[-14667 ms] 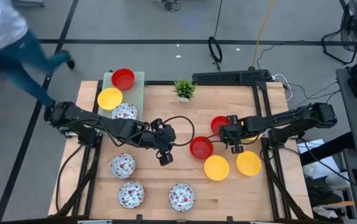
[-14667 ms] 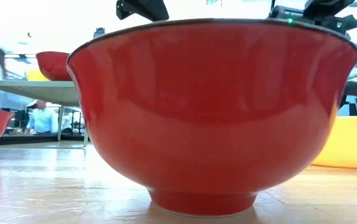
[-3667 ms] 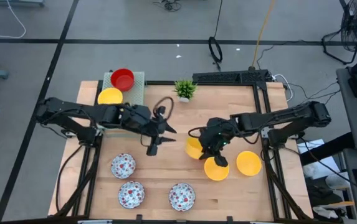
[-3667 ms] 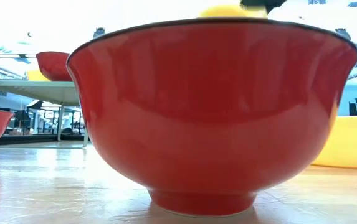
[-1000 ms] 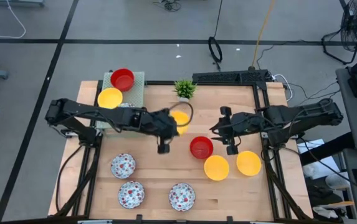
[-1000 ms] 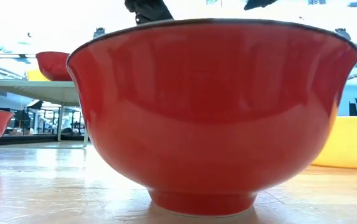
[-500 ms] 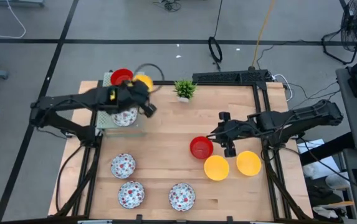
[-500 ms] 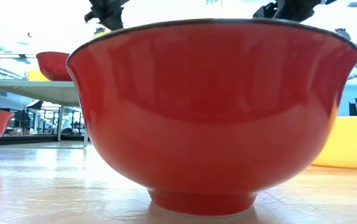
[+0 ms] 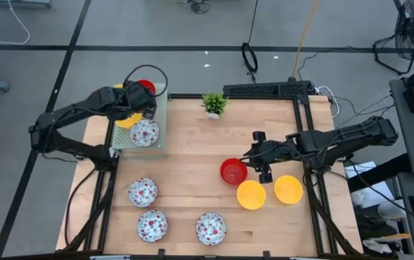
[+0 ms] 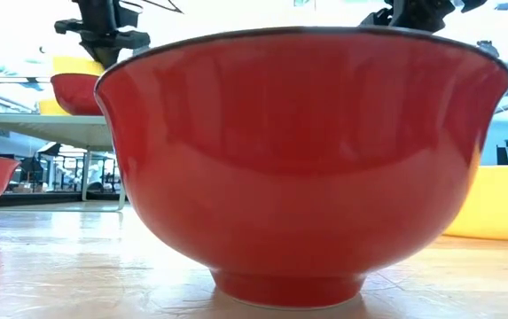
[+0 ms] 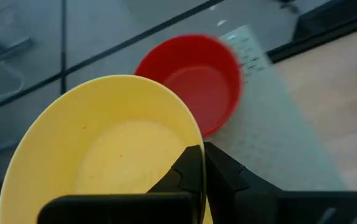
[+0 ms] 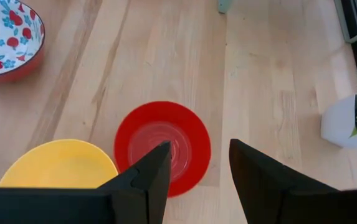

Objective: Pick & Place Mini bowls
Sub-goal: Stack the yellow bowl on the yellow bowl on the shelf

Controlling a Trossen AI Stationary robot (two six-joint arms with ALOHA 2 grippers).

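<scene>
My left gripper point(image 11: 202, 167) is over the green mat point(image 9: 160, 101) at the table's far-left corner, shut on a plain yellow bowl point(image 11: 103, 143). A red bowl point(image 11: 197, 74) sits on the mat just beyond it. In the low view the held yellow bowl point(image 10: 76, 64) shows above that red bowl point(image 10: 76, 89). A floral bowl point(image 9: 144, 132) rests on the mat's near part. My right gripper point(image 12: 194, 165) is open, hovering right of another red bowl point(image 9: 233, 171) that stands on the wood beside two yellow bowls point(image 9: 251, 195) point(image 9: 287, 189). My left gripper pinches the yellow bowl by its rim point(image 11: 187, 140), one finger point(image 11: 187, 171) on the inner side and the other on the outer. The bowl is lifted clear of the mat and extends away from the fingers, its hollow facing the wrist camera.
Three floral bowls point(image 9: 142, 192) point(image 9: 152, 224) point(image 9: 210, 227) stand along the near-left part of the table. A small potted plant point(image 9: 214, 103) stands at the far edge. Bare wood lies between the mat and the red bowl. A near floral bowl, red outside point(image 10: 302, 168), fills the low view.
My left arm has swung the yellow bowl from the table's middle to the far-left corner, over the mat, next to the red bowl there. The bowl has stayed in the shut fingers throughout the swing.
</scene>
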